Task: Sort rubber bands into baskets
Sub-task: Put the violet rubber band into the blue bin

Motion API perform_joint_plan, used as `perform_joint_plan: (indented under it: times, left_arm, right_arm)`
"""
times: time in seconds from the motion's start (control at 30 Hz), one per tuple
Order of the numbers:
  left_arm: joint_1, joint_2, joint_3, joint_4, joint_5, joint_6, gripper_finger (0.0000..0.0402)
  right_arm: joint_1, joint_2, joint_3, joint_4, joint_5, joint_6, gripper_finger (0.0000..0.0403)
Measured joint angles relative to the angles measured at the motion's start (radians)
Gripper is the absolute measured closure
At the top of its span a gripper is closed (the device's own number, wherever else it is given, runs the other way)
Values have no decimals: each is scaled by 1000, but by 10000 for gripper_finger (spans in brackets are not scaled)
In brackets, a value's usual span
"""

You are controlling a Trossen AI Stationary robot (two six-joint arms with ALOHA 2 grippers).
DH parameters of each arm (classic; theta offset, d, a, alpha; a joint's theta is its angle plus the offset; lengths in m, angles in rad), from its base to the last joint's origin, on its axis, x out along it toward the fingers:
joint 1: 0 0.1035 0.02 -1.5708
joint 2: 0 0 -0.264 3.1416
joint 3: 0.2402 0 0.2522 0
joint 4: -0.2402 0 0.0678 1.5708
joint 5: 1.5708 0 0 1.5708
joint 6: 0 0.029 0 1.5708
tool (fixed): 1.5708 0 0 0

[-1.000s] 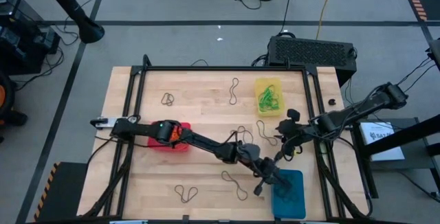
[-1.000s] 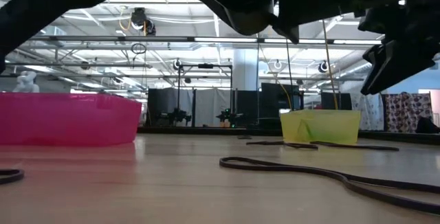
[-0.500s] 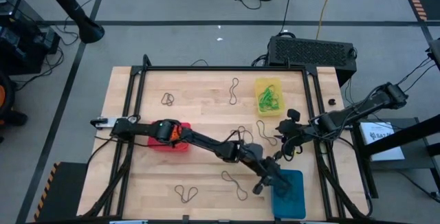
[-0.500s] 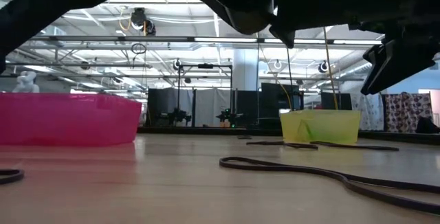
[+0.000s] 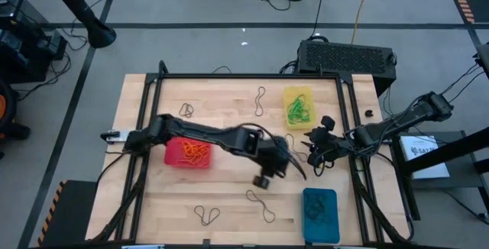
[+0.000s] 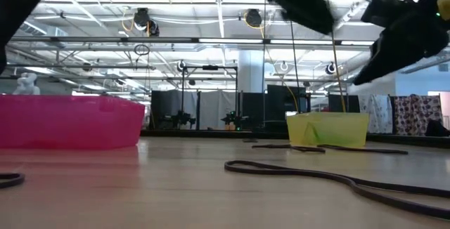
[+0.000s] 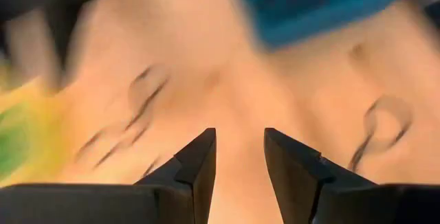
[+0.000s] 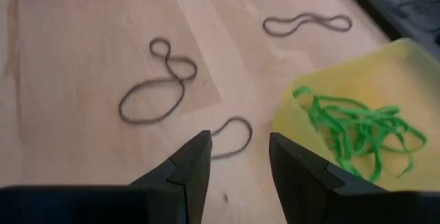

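My left gripper (image 5: 263,179) hovers open over bare wood at the table's middle, between the red basket (image 5: 187,153) of orange rubber bands and the blue basket (image 5: 319,213) of dark ones; nothing lies between its fingers (image 7: 239,148). My right gripper (image 5: 312,154) stands open near the table's right side, just in front of the yellow basket (image 5: 299,106) of green bands (image 8: 357,124). It points over dark rubber bands (image 8: 155,93) lying flat on the wood. Loose dark bands also lie at the far left (image 5: 186,110) and near the front (image 5: 206,215).
A black frame (image 5: 252,76) runs round the tabletop. More dark bands lie at the far middle (image 5: 260,102), near the front middle (image 5: 260,203) and close to the low camera (image 6: 316,176). Bare wood shows at the table's near left.
My left gripper has drawn back from the blue basket's far-left corner toward the table's middle, going left and toward the far edge. Its arm has swung off the red basket, which now shows in full. My right gripper has kept its place.
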Motion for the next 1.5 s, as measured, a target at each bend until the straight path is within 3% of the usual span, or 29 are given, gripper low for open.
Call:
perform_joint_plan:
  times: [0.17, 0.33, 0.5, 0.63, 0.83, 1.1, 1.33, 1.5]
  left_arm:
    - [25, -111, 1, -380, -261, -59, 270]
    - [83, -206, -19, -657, -374, -181, 270]
    - [159, -329, -175, -653, -536, -268, 270]
    - [232, -443, -343, -605, -593, -298, 270]
    - [340, -572, -583, -489, -586, -298, 270]
    - [455, -727, -838, -315, -490, -254, 270]
    - [526, -872, -1033, -93, -343, -165, 270]
    - [568, -942, -1132, 91, -201, -86, 270]
  right_arm:
    - [0, 18, 0, 101, 2, -1, 261]
    - [1, 125, 0, 252, -3, -41, 261]
    - [-14, 337, 0, 551, 3, -153, 261]
    - [-48, 512, 1, 764, 6, -216, 261]
    - [-121, 680, 1, 891, -18, -359, 261]
    - [-251, 778, 8, 1069, -286, -482, 261]
    - [-339, 892, 114, 993, -437, -542, 261]
    - [-362, 950, 206, 843, -453, -525, 262]
